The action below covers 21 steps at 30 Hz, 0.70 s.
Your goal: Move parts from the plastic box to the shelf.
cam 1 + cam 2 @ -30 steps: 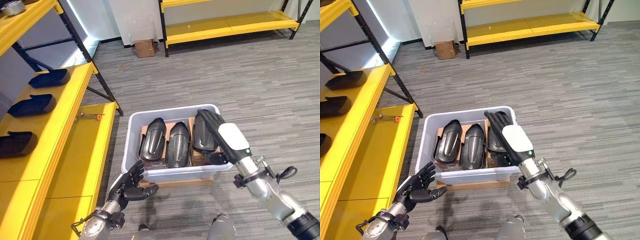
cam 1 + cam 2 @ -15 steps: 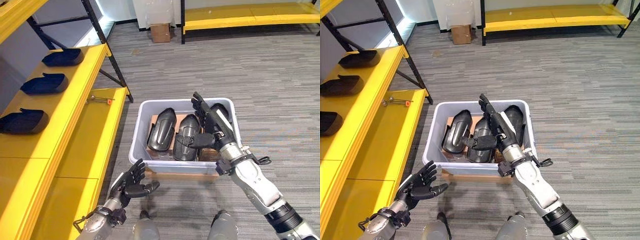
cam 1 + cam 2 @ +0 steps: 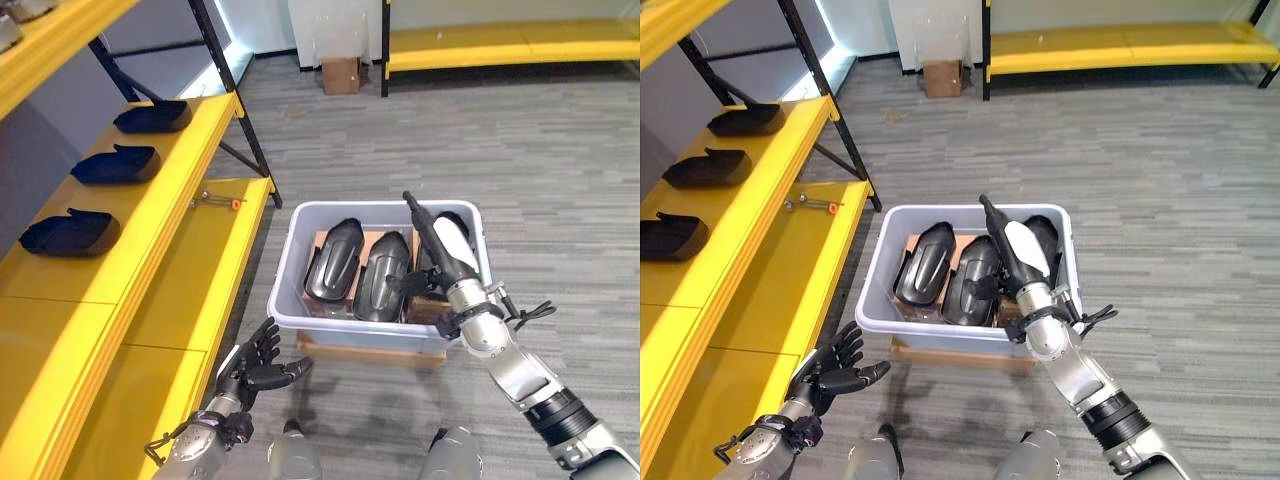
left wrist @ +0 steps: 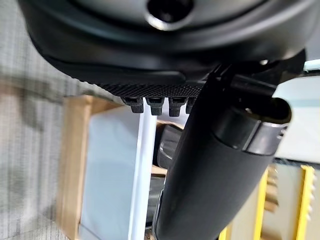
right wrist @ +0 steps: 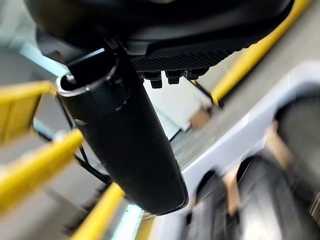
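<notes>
Since a moment ago, the right hand (image 3: pixel 438 248) has turned edge-on above the plastic box (image 3: pixel 330 318), fingers straight and thumb toward the middle part (image 3: pixel 376 288), whose right edge it overlaps; whether it touches anything cannot be told. Three dark parts stand side by side in the box, the rightmost (image 3: pixel 1045 235) largely hidden behind the hand, and three more lie on the yellow shelf (image 3: pixel 150 215). Near the box's front corner, the left hand (image 3: pixel 252 368) hovers spread and empty.
</notes>
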{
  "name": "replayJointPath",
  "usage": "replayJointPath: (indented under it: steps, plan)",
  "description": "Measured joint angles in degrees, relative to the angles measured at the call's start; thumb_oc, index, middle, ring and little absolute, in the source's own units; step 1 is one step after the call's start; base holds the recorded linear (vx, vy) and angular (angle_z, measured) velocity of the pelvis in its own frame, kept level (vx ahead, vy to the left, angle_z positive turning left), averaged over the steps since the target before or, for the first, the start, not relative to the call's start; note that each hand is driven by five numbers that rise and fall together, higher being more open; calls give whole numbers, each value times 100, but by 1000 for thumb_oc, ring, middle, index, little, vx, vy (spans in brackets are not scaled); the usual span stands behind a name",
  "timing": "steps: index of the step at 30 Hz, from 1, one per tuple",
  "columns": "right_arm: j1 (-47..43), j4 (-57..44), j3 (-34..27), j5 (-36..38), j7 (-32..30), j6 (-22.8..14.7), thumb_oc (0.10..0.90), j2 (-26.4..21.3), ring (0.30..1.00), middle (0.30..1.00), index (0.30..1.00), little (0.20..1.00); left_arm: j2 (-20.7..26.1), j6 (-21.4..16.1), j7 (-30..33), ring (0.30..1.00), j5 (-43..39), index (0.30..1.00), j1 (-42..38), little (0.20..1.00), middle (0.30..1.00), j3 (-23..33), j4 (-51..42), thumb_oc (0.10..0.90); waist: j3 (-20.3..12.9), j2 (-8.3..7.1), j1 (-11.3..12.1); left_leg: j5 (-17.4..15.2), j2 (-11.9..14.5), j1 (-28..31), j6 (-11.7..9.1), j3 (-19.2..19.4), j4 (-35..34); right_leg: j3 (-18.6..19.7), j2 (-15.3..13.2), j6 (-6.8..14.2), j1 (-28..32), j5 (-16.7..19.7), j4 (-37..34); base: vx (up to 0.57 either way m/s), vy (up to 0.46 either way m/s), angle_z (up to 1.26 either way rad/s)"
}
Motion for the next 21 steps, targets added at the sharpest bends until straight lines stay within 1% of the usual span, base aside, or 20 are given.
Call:
replayJointPath:
  steps: [1, 3, 5, 6, 8, 9, 11, 13, 15, 17, 19, 21]
  plan:
    - [-121, 13, -1, -303, -38, -19, 900, -106, 1000, 1000, 1000, 1000, -1, -14, -4, 1000, -18, 1000, 4, 1000, 1000, -29, 5, 900, 55, 46, 6, 11, 9, -100, 0, -25, 55, 4, -21, -29, -119, -18, 97, -116, 10, 4]
    - [-373, 154, 2, -579, -153, -110, 900, -210, 1000, 1000, 1000, 1000, -1, -85, -38, 1000, -158, 1000, -8, 1000, 1000, -81, 4, 900, 191, 112, -3, 46, 13, -226, -10, -84, 111, 6, -41, -94, -251, -62, 220, -145, 0, 6]
    - [-570, 348, 2, -571, -201, -105, 900, -278, 1000, 1000, 1000, 1000, 0, -219, -115, 1000, -171, 1000, -34, 1000, 1000, -129, 1, 900, 318, 147, 3, 113, 14, -386, -15, -125, 119, 6, -57, -143, -429, -98, 317, -148, -10, 7]
    - [-655, 469, 13, -560, -227, -92, 900, -317, 1000, 1000, 1000, 1000, 0, -270, -167, 1000, -182, 1000, -54, 1000, 1000, -132, 1, 900, 391, 142, 18, 140, 18, -487, -11, -134, 127, 18, -61, -136, -547, -116, 365, -145, -3, 5]
    - [-756, 642, 27, -552, -242, -32, 900, -406, 1000, 1000, 1000, 1000, 0, -280, -251, 1000, -271, 1000, -160, 1000, 1000, -133, 7, 900, 604, 159, 20, 187, 33, -598, 8, -138, 133, 15, -65, -155, -661, -109, 414, -92, -5, 5]
    - [-756, 697, 32, -551, -243, 15, 900, -422, 1000, 1000, 1000, 1000, -2, -280, -292, 1000, -429, 1000, -206, 1000, 1000, -135, 7, 900, 694, 157, 30, 212, 36, -619, -19, -132, 120, 17, -65, -171, -700, -102, 434, -78, -18, 2]
    - [-748, 934, 109, -549, -262, 93, 900, -437, 1000, 1000, 1000, 1000, -2, -279, -490, 1000, -632, 1000, -323, 1000, 1000, -129, -1, 900, 815, 165, 46, 248, 74, -795, -12, -151, 202, 13, -53, -212, -855, -93, 497, -130, -52, -1]
    - [-749, 1184, 142, -588, -258, 65, 900, -503, 1000, 1000, 1000, 1000, 6, -279, -648, 1000, -631, 1000, -479, 1000, 1000, -131, -65, 900, 860, 161, 107, 265, 97, -959, -28, -172, 249, 17, -44, -233, -1024, -92, 555, -122, -59, 1]
    - [-755, 1369, 170, -787, -188, 66, 900, -552, 1000, 1000, 1000, 1000, 5, -280, -719, 1000, -631, 1000, -652, 1000, 1000, -138, -84, 900, 878, 157, 153, 286, 101, -1055, -17, -199, 245, 10, -30, -274, -1116, -73, 584, -73, -54, 4]
    - [-800, 1405, 339, -796, -155, 67, 900, -662, 1000, 1000, 1000, 1000, 7, -285, -717, 1000, -622, 1000, -816, 1000, 1000, -142, -84, 900, 883, 150, 141, 286, 109, -1120, -20, -261, 256, -17, -13, -255, -1138, -74, 591, -99, -59, 6]
    - [-1097, 1648, 577, -786, -159, 91, 900, -737, 1000, 1000, 1000, 1000, 7, -320, -705, 1000, -623, 1000, -990, 1000, 1000, -147, -83, 900, 889, 139, 153, 285, 146, -1258, -22, -283, 305, -25, 19, -261, -1239, -70, 590, -88, -35, 2]
    - [-1347, 1745, 637, -752, -169, 196, 900, -743, 1000, 1000, 1000, 1000, 10, -349, -664, 1000, -623, 1000, -1106, 1000, 1000, -149, -80, 900, 890, 139, 175, 282, 185, -1445, -26, -290, 360, -31, 49, -289, -1396, -44, 596, -68, -29, -3]
